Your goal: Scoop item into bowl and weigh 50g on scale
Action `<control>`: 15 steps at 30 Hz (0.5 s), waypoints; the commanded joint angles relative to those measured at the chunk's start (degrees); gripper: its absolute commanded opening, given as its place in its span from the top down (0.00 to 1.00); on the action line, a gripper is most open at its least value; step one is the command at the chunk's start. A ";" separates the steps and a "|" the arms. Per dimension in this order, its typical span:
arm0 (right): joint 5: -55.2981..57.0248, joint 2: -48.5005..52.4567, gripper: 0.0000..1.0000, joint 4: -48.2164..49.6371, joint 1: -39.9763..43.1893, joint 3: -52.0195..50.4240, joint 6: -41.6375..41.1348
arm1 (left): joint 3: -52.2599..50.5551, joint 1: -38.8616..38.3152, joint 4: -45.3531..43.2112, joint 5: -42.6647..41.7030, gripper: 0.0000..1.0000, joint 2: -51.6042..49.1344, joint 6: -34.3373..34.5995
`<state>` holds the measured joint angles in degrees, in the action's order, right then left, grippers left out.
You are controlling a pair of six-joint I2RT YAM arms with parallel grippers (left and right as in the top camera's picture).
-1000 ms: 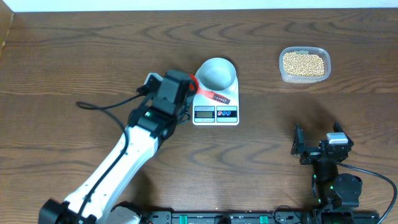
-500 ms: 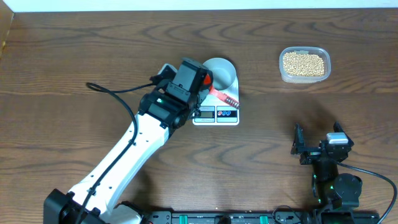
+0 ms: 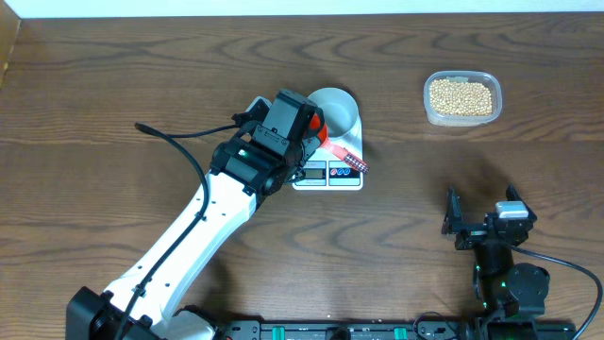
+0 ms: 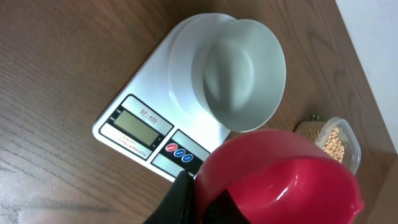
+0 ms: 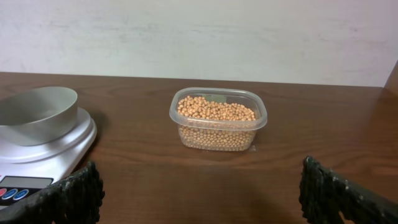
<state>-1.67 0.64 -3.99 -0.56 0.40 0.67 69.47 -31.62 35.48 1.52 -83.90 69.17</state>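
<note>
The pale bowl (image 3: 337, 109) stands empty on the white scale (image 3: 327, 174); the left wrist view shows the same bowl (image 4: 239, 68) and scale (image 4: 140, 121). My left gripper (image 3: 300, 130) hovers at the bowl's left rim, shut on a red scoop (image 4: 280, 177) that looks empty; its patterned handle (image 3: 345, 157) sticks out over the scale. The beans (image 3: 461, 95) fill a clear tub at the back right, and they show again as beans (image 5: 216, 112) in the right wrist view. My right gripper (image 3: 483, 225) rests near the front edge, open and holding nothing.
The clear plastic tub (image 5: 217, 140) stands about a hand's width right of the scale (image 5: 56, 146). A black cable (image 3: 175, 151) trails from the left arm across the table. The white left arm (image 3: 189, 246) slants from the front left toward the scale.
The left gripper has swung right with the red scoop, from the scale's left side to the bowl's left rim. The scoop's handle has shifted slightly right. The right arm has stayed still.
</note>
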 commanded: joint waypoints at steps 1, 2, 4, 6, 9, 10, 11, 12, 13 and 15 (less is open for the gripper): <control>-0.15 -0.26 0.01 -0.17 -0.24 -0.09 0.48 | 1.27 0.04 -0.31 3.45 0.92 -0.28 0.11; -0.15 -0.26 0.01 -0.17 -0.24 -0.09 0.48 | 1.27 0.04 -0.48 4.22 0.93 -0.28 0.11; -0.15 -0.26 0.01 -0.17 -0.24 -0.09 0.48 | 1.27 0.04 -1.20 5.70 0.92 -0.28 0.11; -0.15 -0.26 0.01 -0.17 -0.24 -0.09 0.48 | 1.27 0.04 -1.88 6.10 0.93 -0.28 0.09; -0.15 -0.26 0.01 -0.17 -0.24 -0.09 0.48 | 1.27 0.04 -2.14 6.10 0.93 -0.28 0.09; -0.15 -0.26 0.01 -0.17 -0.24 -0.09 0.48 | 1.27 0.04 -2.12 6.10 0.93 -0.28 0.11; -0.15 -0.26 0.01 -0.17 -0.24 -0.09 0.48 | 1.27 0.04 -2.12 6.10 0.93 -0.28 0.13; -0.15 -0.26 0.01 -0.17 -0.24 -0.09 0.48 | 1.27 0.04 -2.12 6.10 0.93 -0.28 0.52; -0.15 -0.26 0.01 -0.17 -0.24 -0.09 0.48 | 1.27 0.04 -2.10 6.10 0.93 -0.28 1.49; 0.76 -0.22 0.01 -0.11 -0.24 -0.09 0.72 | 1.27 0.04 -2.14 6.12 0.93 -0.28 3.58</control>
<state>-1.67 0.64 -4.01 -0.56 0.40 0.67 69.47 -31.62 33.36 6.37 -83.90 69.91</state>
